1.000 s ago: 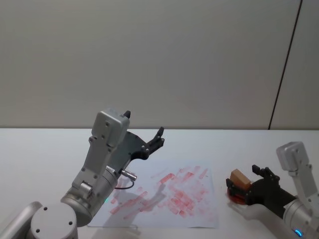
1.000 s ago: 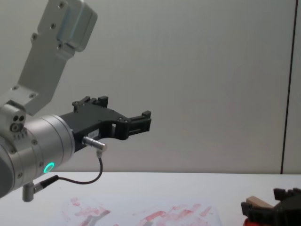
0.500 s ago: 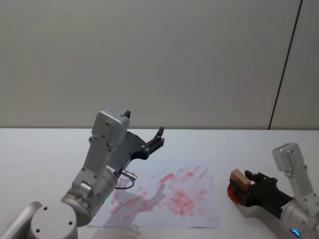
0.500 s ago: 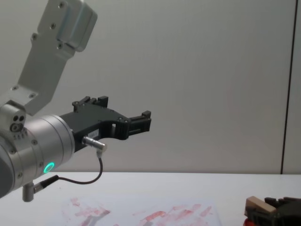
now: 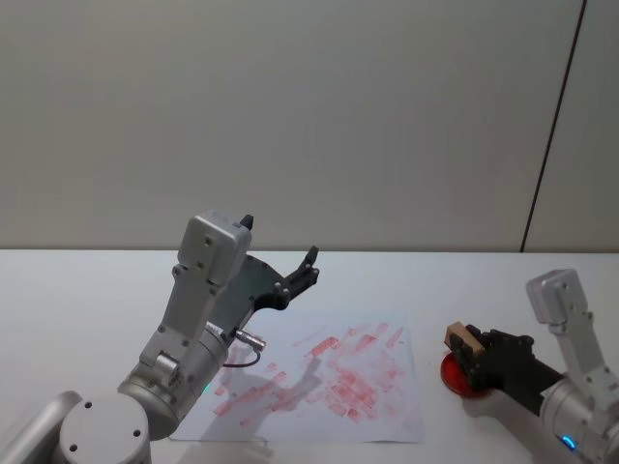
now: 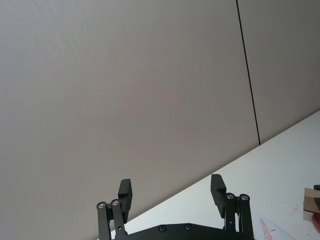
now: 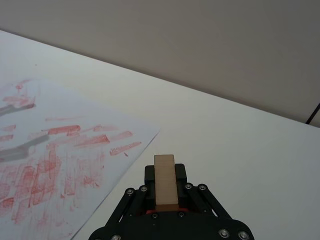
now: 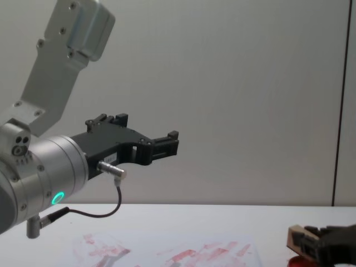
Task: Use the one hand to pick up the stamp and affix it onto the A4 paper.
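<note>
The stamp (image 5: 462,338), a small tan wooden block, sits between the fingers of my right gripper (image 5: 473,352), which is shut on it just above the left edge of the round red ink pad (image 5: 455,373). In the right wrist view the stamp (image 7: 165,181) stands upright in the black jaws, with the A4 paper (image 7: 55,155) off to one side. The A4 paper (image 5: 334,379), smeared with red stamp marks, lies flat at the table's middle. My left gripper (image 5: 308,267) hangs open, raised above the paper's far left corner, holding nothing.
The white table (image 5: 87,290) runs wide to the left and behind the paper. A plain grey wall (image 5: 309,116) backs it. A thin cable (image 8: 105,210) loops under the left wrist.
My right gripper has drawn slightly left toward the paper with the stamp in it, and its fingers have closed on the stamp over the ink pad. The left arm has not moved.
</note>
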`<state>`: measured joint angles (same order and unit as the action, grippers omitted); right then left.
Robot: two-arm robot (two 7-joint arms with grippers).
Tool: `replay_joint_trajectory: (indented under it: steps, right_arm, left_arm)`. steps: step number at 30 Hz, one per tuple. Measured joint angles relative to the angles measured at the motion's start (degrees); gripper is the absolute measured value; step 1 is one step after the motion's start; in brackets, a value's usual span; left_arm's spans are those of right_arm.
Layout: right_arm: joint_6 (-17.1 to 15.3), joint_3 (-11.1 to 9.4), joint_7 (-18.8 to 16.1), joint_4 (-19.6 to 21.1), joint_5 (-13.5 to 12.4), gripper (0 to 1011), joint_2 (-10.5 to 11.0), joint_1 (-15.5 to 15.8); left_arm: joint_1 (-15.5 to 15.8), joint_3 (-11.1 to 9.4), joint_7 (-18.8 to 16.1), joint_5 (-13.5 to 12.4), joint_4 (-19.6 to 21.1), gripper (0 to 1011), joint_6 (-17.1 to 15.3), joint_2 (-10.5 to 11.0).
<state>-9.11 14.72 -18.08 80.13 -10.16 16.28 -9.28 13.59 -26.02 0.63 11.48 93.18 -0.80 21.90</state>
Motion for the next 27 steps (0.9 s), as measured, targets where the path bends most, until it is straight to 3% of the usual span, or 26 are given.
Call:
replay_joint_trajectory:
  steps: [15,27]
  right_arm:
    - [0.7,1.52,-2.22,3.38,-0.64,216,-1.38,-0.25]
    - [0.59,3.96,-2.8,1.93,1.38,216,-3.76,-1.12]
  left_arm:
    - [0.0,0.0,0.0,0.0,0.0,1002,0.0,0.0]
    - [0.0,0.0,0.0,0.0,0.0,1003,0.0,0.0]
